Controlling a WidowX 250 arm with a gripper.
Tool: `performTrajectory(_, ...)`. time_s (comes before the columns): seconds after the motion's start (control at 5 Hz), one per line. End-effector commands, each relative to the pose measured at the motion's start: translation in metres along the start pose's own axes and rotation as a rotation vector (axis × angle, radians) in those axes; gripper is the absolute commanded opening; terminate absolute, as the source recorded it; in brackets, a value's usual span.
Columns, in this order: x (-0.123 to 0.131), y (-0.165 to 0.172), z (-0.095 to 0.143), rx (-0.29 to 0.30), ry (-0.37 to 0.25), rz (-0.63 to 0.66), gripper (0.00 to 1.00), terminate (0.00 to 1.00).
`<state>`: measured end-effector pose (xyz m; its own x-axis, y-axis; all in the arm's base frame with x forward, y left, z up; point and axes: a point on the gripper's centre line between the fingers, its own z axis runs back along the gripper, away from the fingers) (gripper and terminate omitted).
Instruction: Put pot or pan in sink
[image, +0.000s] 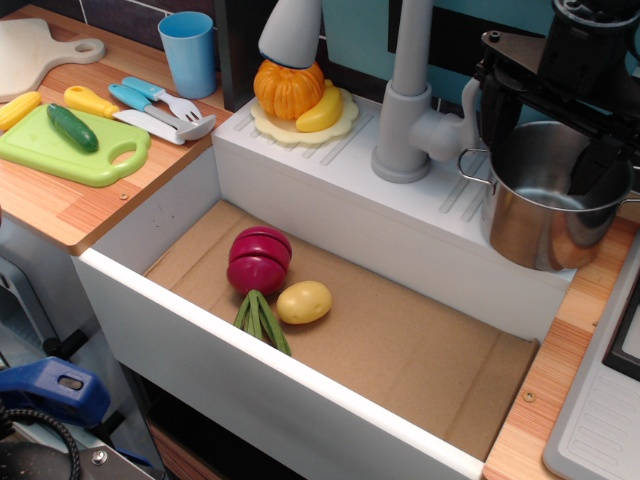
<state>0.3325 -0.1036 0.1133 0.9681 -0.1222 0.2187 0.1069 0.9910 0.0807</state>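
Note:
The shiny steel pot (540, 215) with a wire loop handle rests slightly tilted at the right, over the back right corner of the sink, by the white ledge. My black gripper (598, 180) comes down from the top right and is open at the pot's far rim, one finger inside the pot. The sink (150, 335) is a white basin with a brown cardboard floor, in the middle of the view. Its grey faucet (405, 100) stands on the back ledge, just left of the pot.
A red toy beet (259, 260) with green stalks and a yellow potato (304, 301) lie on the sink floor at the left. A plate with an orange pumpkin and a banana (300, 95) sits on the ledge. A blue cup (188, 50), a green board (70, 150) and cutlery are at the left. A grey stove (600, 420) is at the right.

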Motion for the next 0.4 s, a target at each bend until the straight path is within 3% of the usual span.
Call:
performTrajectory(0.0,0.0000,0.0000,0.0000,0.000,0.000,0.000,1.00,0.00)
performTrajectory(0.2,0.0067,-0.0085,-0.0015,0.052,-0.100,-0.156,1.00,0.00)
